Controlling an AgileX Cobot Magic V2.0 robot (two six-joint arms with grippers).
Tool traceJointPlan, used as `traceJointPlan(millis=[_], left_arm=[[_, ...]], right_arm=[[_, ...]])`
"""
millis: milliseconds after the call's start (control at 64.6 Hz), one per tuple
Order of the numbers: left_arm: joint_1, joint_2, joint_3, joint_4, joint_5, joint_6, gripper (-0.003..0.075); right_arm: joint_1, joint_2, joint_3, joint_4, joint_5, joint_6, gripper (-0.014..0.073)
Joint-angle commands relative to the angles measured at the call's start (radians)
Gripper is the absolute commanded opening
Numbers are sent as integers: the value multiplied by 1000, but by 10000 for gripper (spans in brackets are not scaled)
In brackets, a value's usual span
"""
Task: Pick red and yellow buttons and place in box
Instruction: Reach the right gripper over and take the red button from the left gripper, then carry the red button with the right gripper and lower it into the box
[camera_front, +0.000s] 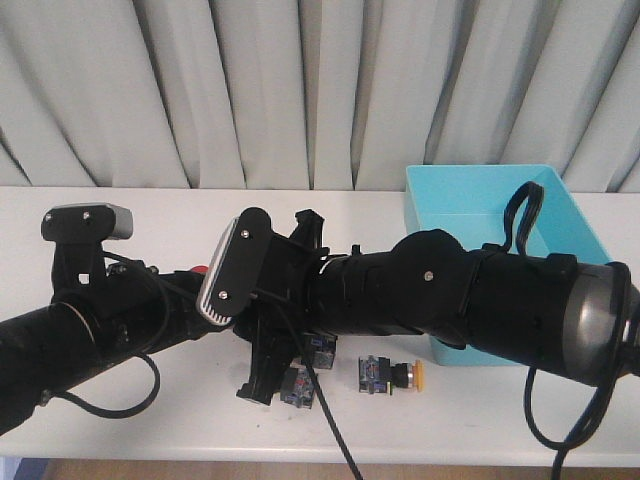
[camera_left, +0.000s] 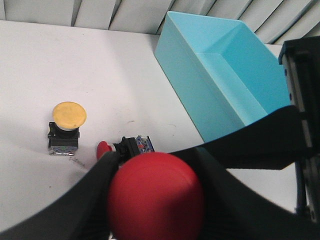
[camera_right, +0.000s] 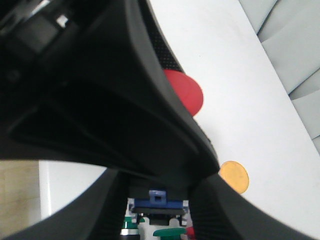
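Left side: my left pincer (camera_left: 156, 165) was closed to the width of the red button (camera_left: 155, 200), whose wide cap sat gripped between its fingers. The small red switch (camera_left: 131, 146) lay on the bench (camera_left: 75, 60) just beyond that cap. I judged any sideways drift would knock it.

The yellow button (camera_left: 67, 122) stood upright on the bench, not yet collected. It was apart from the small red switch, with bare surface all round it, so approach room was adequate. The front view hid it behind the arms.

Centre: the right arm (camera_front: 420, 290) lay across the left one, directly between the held button and the box (camera_front: 500, 195). This was the main hazard, since a straight carry to the box risked arm-to-arm contact. A loose cable (camera_front: 330, 420) trailing below could also snag.

The right pincer (camera_front: 262, 375) pointed left at the held red button. Its wrist view showed a blue-topped body between the fingers. I could not tell whether they were closed on it. Two blue-marked switches and the small yellow switch (camera_front: 388, 375) lay near the bench's front edge, and a nudge might send them off.

Right side: the box was open-topped, and what showed of its floor was bare. Its tall sloping near wall had to be cleared from above.
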Motion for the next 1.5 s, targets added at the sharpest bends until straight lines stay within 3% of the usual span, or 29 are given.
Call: traceJointPlan(millis=[0,139,387,526,836,1207,1378,1486], left_arm=[[-3,-26,-27,-4,-74,0,193],[-3,-26,-27,-4,-71,0,237],[-2,-26,-27,48,-66,0,461],[2,-26,-27,83,-44,1,524],[2,-29,-27,84,-19,11,528],[2,-29,-27,84,-42,21,528],[2,-29,-27,83,-25,126,528],[2,-29,-27,83,9,192,523]], right_arm=[[-3,-37,-28,12,-21,-6,214],[-3,-37,-28,12,-18,-4,213],[-3,-37,-28,12,-18,-3,213],[-3,-37,-28,12,-19,-3,213],[-23,-38,-28,1,-27,2,213],[-221,-38,-27,-30,89,40,216],[-284,-51,-27,-96,107,154,217],[-302,-88,-27,-234,105,311,219]])
